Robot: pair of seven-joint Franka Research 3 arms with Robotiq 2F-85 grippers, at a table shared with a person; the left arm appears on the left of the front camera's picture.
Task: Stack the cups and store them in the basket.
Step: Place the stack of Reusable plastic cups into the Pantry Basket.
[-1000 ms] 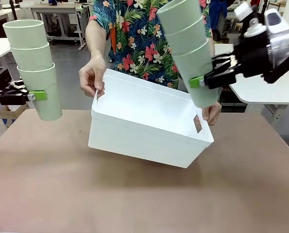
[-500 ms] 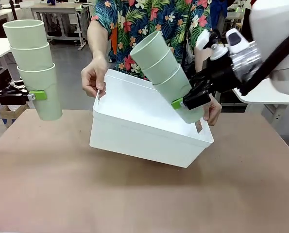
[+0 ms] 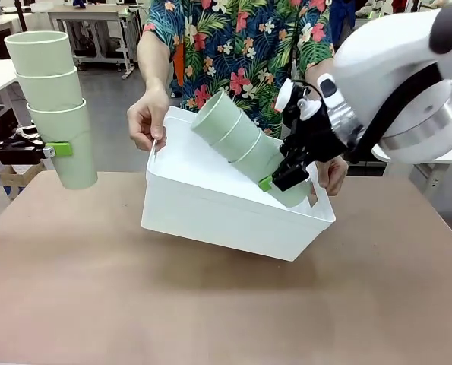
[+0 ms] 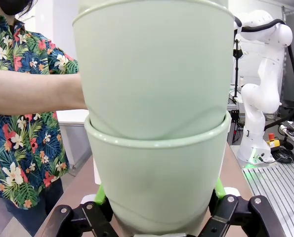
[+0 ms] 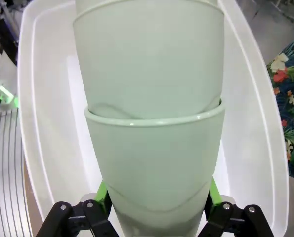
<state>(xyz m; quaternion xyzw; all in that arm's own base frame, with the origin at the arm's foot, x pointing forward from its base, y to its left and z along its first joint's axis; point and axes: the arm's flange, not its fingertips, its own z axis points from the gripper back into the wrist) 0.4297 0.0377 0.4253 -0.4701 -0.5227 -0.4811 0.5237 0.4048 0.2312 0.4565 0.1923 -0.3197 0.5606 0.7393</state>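
Storing step: right gripper (image 3: 275, 179) clamps stack of pale mint-green tapered plastic cups (image 3: 237, 141) tilted into white rectangular plastic basket (image 3: 210, 209); next probably lower, release. Left gripper (image 3: 55, 149) clamps second stack (image 3: 51, 91).

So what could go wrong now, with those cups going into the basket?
The basket is tilted and held by the person's hands, so it could shift as the right tool sets its slanted stack in. That tool grips only the bottom cup, so the upper two might slide off. The left stack hangs by its lowest cup too.
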